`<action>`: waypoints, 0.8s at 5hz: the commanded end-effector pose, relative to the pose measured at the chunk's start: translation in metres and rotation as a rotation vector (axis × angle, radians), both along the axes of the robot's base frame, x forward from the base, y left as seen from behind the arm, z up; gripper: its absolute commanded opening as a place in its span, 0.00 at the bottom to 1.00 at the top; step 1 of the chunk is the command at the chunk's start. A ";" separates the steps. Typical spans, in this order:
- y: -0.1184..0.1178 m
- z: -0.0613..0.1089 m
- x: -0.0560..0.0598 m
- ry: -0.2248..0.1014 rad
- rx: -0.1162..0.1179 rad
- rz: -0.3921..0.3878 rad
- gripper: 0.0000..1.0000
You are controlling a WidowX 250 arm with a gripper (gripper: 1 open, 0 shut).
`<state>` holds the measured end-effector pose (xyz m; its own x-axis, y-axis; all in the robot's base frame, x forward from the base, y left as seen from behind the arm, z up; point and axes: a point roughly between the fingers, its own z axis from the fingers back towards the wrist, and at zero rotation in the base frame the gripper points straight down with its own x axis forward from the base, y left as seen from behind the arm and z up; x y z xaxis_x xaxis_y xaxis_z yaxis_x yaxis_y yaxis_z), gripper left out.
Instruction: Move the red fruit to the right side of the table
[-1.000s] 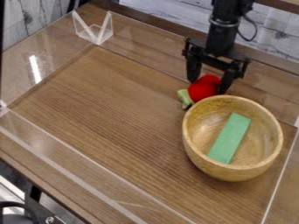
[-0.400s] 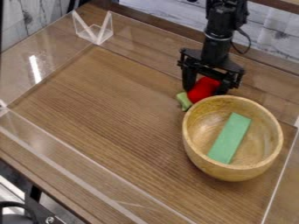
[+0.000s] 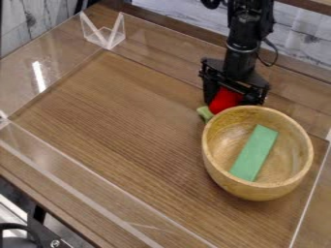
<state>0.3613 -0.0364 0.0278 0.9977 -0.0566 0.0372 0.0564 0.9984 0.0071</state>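
Counter point(image 3: 110, 136): bare wood, left. Red fruit point(image 3: 225, 99): beside the bowl's upper rim, toward the counter's far edge. End effector point(image 3: 234, 85): lowered since a second ago, fingers spread around fruit, released; closing seems next. Bowl point(image 3: 218, 163): holds green block point(image 3: 256, 154).

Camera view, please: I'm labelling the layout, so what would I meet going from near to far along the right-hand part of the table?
Wooden bowl → red fruit → black gripper
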 end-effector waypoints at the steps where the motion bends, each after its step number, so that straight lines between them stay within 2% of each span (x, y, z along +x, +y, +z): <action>1: 0.016 0.027 0.010 -0.091 -0.011 0.001 1.00; 3: 0.025 0.061 0.009 -0.126 -0.039 -0.012 1.00; 4: 0.026 0.060 0.000 -0.139 -0.052 -0.065 1.00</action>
<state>0.3542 -0.0136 0.0619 0.9881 -0.1177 0.0990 0.1223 0.9916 -0.0411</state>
